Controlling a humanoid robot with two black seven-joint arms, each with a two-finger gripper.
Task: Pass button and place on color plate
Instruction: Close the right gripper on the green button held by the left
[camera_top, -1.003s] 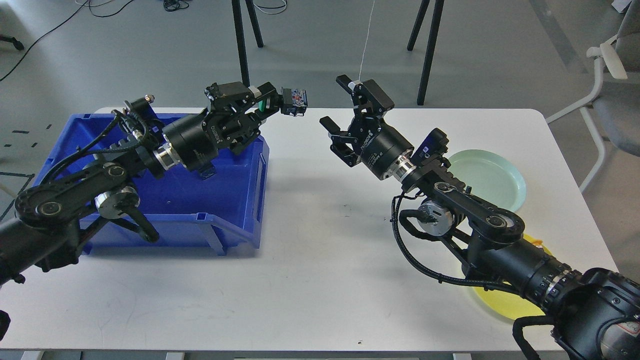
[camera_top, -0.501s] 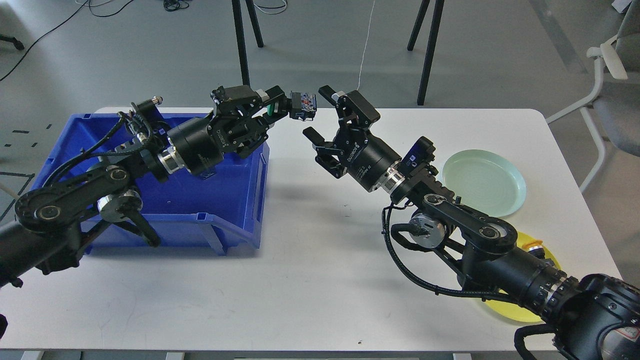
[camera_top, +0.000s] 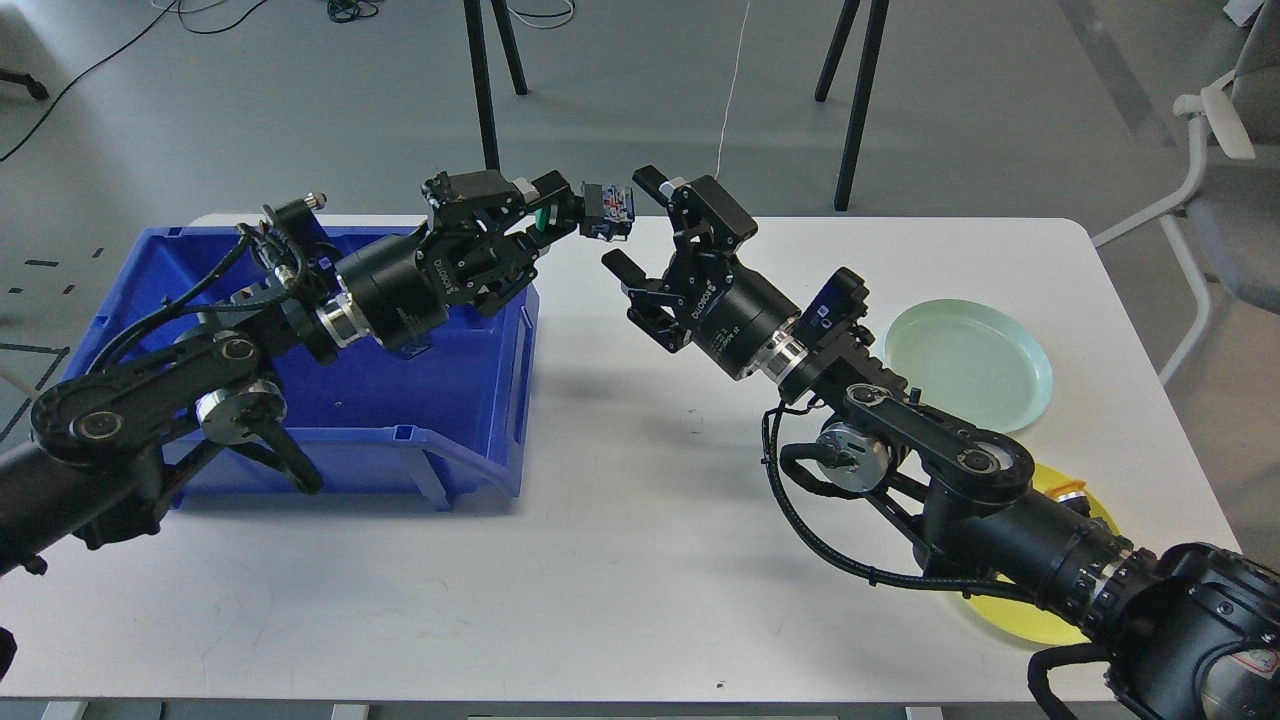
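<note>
My left gripper (camera_top: 590, 212) is shut on the button (camera_top: 610, 212), a small dark block with red and blue marks, and holds it in the air above the table's far edge. My right gripper (camera_top: 634, 226) is open, its fingers spread above and below, its upper fingertip right beside the button. A pale green plate (camera_top: 967, 362) lies on the table at the right. A yellow plate (camera_top: 1030, 610) lies nearer, mostly hidden by my right arm.
A blue bin (camera_top: 330, 370) stands on the white table (camera_top: 600, 560) at the left, under my left arm. Something small and orange (camera_top: 1068, 490) shows at the yellow plate's rim. Stand legs and a chair are behind the table.
My right gripper has moved left toward the button, open all the while. My left gripper has carried the button slightly right and up, then held still.
</note>
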